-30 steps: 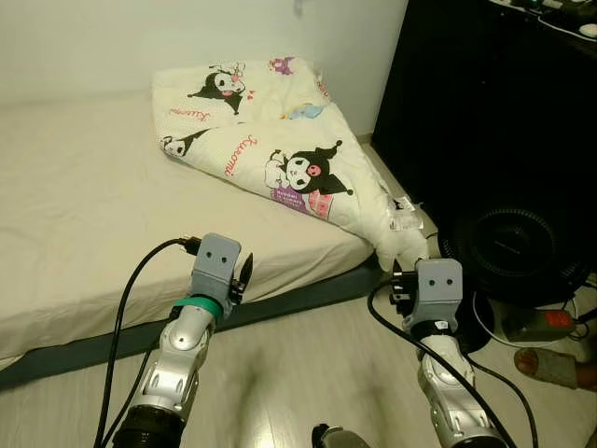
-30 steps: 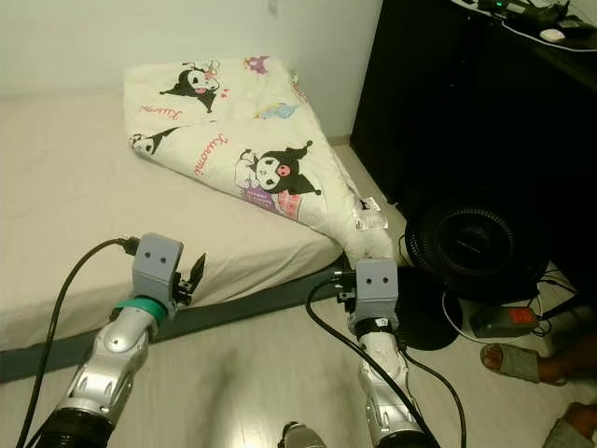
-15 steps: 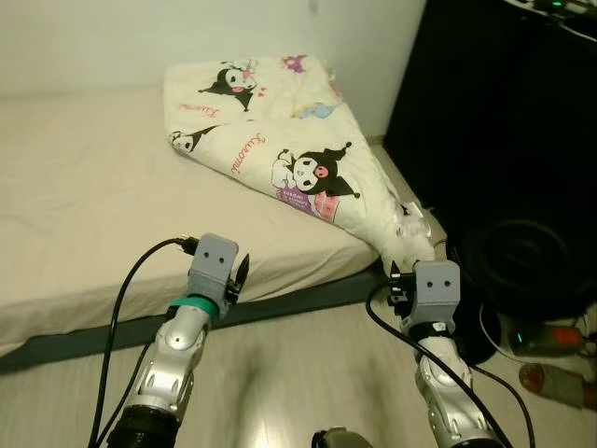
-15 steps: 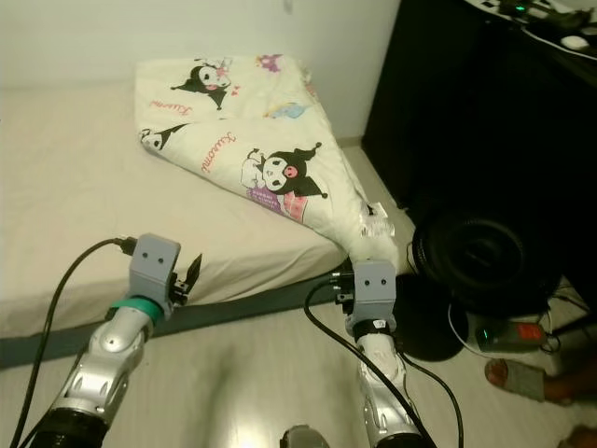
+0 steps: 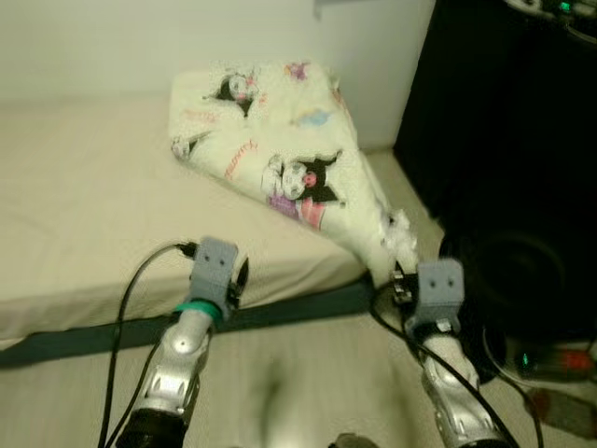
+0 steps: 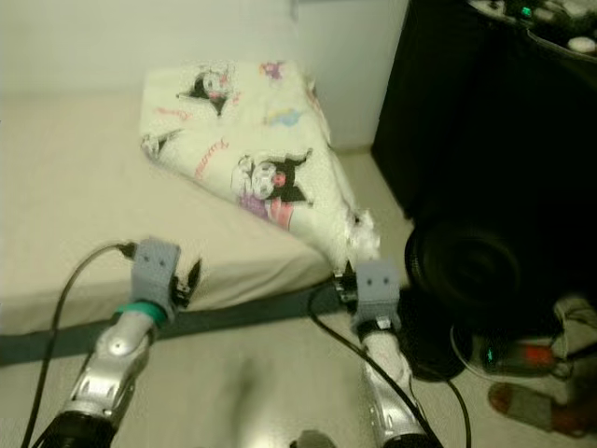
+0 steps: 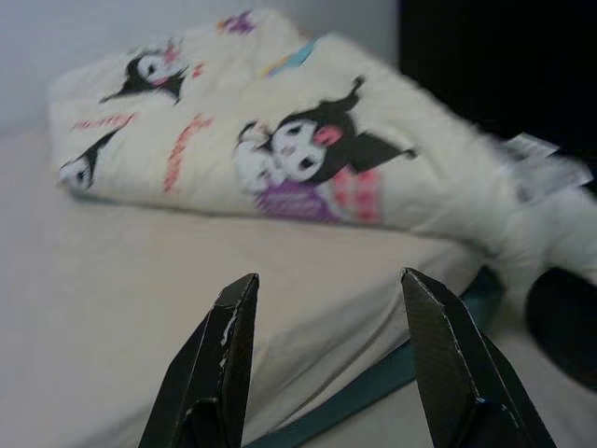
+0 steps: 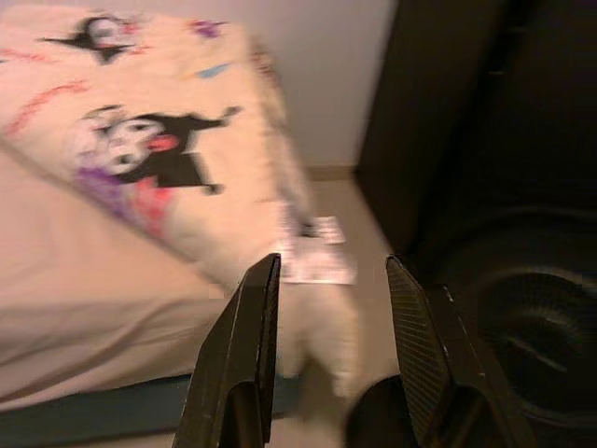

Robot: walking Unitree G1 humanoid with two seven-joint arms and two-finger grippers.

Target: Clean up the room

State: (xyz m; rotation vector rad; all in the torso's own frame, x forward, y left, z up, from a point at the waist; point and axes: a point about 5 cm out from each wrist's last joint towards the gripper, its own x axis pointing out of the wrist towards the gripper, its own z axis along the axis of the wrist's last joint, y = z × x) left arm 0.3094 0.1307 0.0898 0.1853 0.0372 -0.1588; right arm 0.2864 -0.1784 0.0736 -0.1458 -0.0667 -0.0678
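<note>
Mattress [image 5: 84, 215] with cartoon blanket [image 5: 280, 149] now blurred, view shifted, left hand [image 7: 326, 355] and right hand [image 8: 326, 355] both spread, empty.

The whole scene has gone blurred and slid since a second ago, so the camera is moving, swinging a touch to the left. The folded blanket [image 5: 280, 159] now sits a little further right in the head views than before. Beside the blanket's hanging corner, the round black fan [image 6: 464, 276] shows softer and darker. Near that fan, a small green light [image 5: 528, 359] now glows on the floor unit where none showed a second ago.
</note>
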